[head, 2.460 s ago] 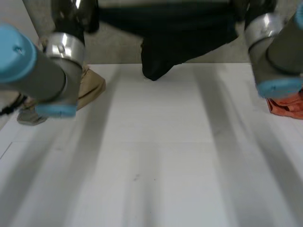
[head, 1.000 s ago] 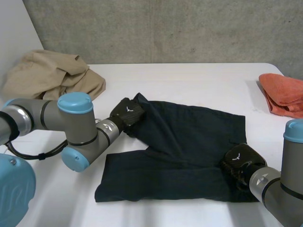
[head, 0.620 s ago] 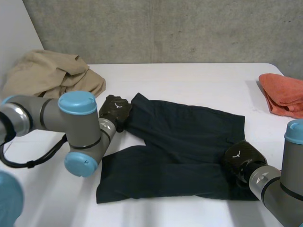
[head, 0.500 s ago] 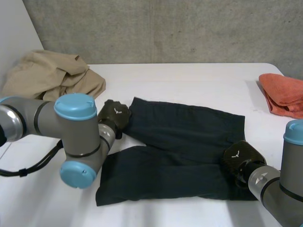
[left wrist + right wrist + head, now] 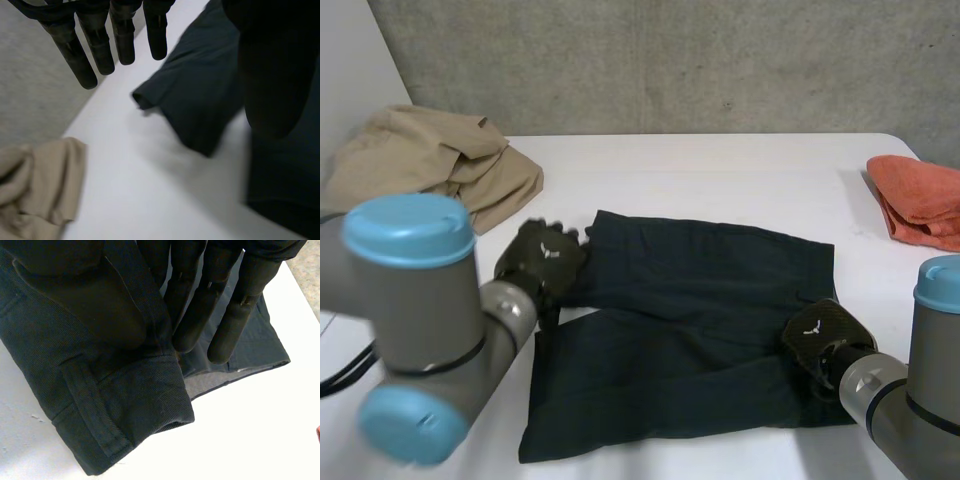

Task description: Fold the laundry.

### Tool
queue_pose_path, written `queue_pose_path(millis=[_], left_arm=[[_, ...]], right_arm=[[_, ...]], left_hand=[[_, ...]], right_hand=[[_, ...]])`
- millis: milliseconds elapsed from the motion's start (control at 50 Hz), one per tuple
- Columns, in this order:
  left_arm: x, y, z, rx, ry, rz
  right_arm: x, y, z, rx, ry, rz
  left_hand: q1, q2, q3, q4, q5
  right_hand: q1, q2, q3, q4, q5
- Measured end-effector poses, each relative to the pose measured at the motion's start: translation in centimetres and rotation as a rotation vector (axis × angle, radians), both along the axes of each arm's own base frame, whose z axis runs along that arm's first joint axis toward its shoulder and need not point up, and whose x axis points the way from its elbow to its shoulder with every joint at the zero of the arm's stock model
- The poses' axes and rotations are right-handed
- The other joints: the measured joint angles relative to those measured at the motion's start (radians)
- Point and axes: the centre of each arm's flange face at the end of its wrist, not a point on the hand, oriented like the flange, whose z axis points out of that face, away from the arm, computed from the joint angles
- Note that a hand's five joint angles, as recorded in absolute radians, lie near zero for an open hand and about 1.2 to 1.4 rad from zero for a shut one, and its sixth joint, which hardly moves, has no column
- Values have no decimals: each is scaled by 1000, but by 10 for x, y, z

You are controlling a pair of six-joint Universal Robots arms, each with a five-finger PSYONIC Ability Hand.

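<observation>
Dark shorts lie flat mid-frame on the white table. Left hand is spread, holding nothing, at their left edge. Right hand pinches their lower-right corner.

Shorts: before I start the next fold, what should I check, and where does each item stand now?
1. Right hand gripping the shorts: ok, thumb and fingers pinch the near right corner.
2. Left hand gripping the shorts: not ok, fingers straight and holding nothing; the far left corner lies beside its fingertips.
3. Shorts spread on the table: ok, though a ridge runs across the middle.
4. Tan garment apart from the shorts: ok.
5. Orange cloth apart from the shorts: ok.
</observation>
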Motion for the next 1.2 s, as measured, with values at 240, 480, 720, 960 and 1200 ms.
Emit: queue_pose_path(millis=[240, 480, 720, 960, 1200], left_arm=[[18, 74, -27, 402, 22, -158], [13, 77, -35, 472, -53, -160], [-13, 57, -5, 228, -118, -230], [-92, -72, 7, -318, 136, -73], [-133, -130, -44, -568, 164, -90]], right_arm=[[-2, -1, 6, -19, -2, -10], [-14, 31, 22, 72, 92, 36], [-9, 6, 35, 21, 88, 98], [23, -110, 44, -350, -140, -67], [52, -202, 4, -625, -195, -76]], left_hand=[[136, 121, 122, 121, 124], [822, 862, 853, 865, 818], [822, 866, 858, 866, 818], [822, 866, 859, 869, 818], [-119, -64, -60, -74, -66]], right_hand=[[0, 0, 0, 0, 0], [0, 0, 0, 0, 0], [0, 4, 0, 0, 0], [0, 4, 0, 2, 0], [-892, -942, -938, -940, -949]])
